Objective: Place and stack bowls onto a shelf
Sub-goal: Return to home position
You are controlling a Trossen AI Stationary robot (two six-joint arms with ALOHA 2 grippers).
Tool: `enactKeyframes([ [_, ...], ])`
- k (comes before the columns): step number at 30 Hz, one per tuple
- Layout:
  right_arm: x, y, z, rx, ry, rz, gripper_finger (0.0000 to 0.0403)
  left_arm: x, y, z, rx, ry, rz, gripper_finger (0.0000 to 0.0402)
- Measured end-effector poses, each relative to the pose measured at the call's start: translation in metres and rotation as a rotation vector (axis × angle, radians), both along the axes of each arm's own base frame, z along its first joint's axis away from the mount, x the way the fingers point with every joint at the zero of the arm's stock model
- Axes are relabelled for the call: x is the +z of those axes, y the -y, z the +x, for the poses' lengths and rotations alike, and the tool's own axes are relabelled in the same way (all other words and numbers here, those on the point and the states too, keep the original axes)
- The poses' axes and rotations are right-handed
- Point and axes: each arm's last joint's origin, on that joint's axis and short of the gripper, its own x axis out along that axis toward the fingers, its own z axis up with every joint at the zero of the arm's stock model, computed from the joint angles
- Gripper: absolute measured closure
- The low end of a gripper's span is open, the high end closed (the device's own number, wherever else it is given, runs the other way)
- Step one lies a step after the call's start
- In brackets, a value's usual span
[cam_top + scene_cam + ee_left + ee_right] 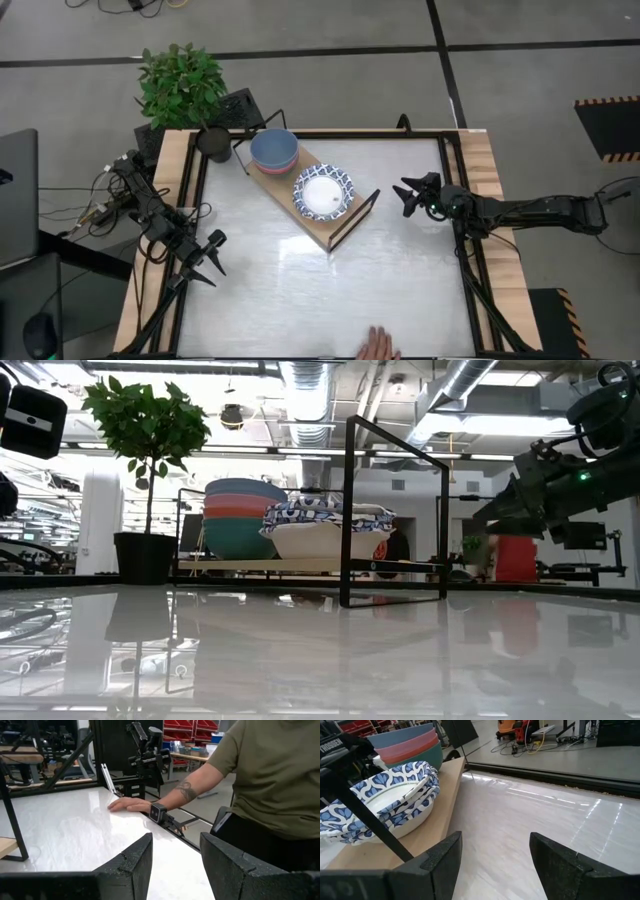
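Up on the shelf (318,230), your two patterned bowls (323,192) sat stacked beside the pile of plain bowls (273,150). Your left gripper (217,256) hung part open and empty over the bench (320,300) at its left side, right gripper (406,198) part open too, just off the shelf's end.

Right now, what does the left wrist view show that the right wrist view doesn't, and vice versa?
Left wrist only: a person leaning in, one hand flat on the tabletop, a watch on that wrist.
Right wrist only: two patterned bowls stacked on the shelf, with the nested plain bowls beside them.
Both: the glossy tabletop and that arm's own open gripper, the left gripper and the right gripper.
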Motion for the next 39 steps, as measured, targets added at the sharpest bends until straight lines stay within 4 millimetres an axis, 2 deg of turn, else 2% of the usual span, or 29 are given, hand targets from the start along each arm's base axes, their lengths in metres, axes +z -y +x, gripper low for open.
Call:
enactKeyframes([
  [39,0.0,0.0,0.0,0.0,0.0,0.0,0.0143,-0.0004,0.0007,-0.0006,-0.031,0.04,0.055,0.0251],
])
